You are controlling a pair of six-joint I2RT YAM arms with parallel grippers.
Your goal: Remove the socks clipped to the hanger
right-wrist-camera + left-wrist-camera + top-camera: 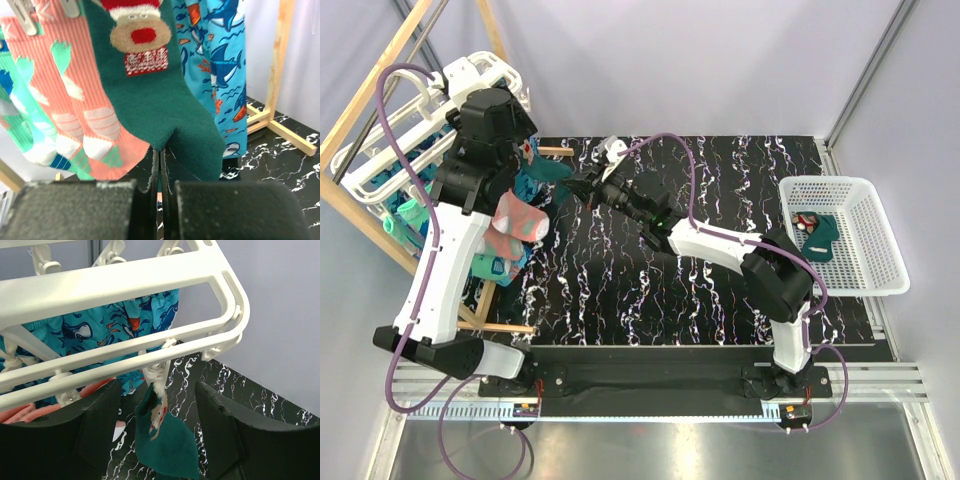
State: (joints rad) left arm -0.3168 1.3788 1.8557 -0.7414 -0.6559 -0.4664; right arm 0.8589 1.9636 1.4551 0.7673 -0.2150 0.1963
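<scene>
Socks (75, 95) clipped under the hanger (125, 280), we see left arm (440, 260) raised, left jaws open astride green reindeer sock (150, 100), right arm (710, 240) outstretched, right jaws pinching its heel, basket (842, 183) well right of hanger holding dark sock (823, 233)

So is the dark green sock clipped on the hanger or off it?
On: the dark green sock hangs from a white clip under the hanger; the right gripper pinches its lower edge.

Black white-veined table top (700, 300); white mesh basket (883, 268) sits at its right edge, wooden frame feet (505, 327) rest on its left side.
</scene>
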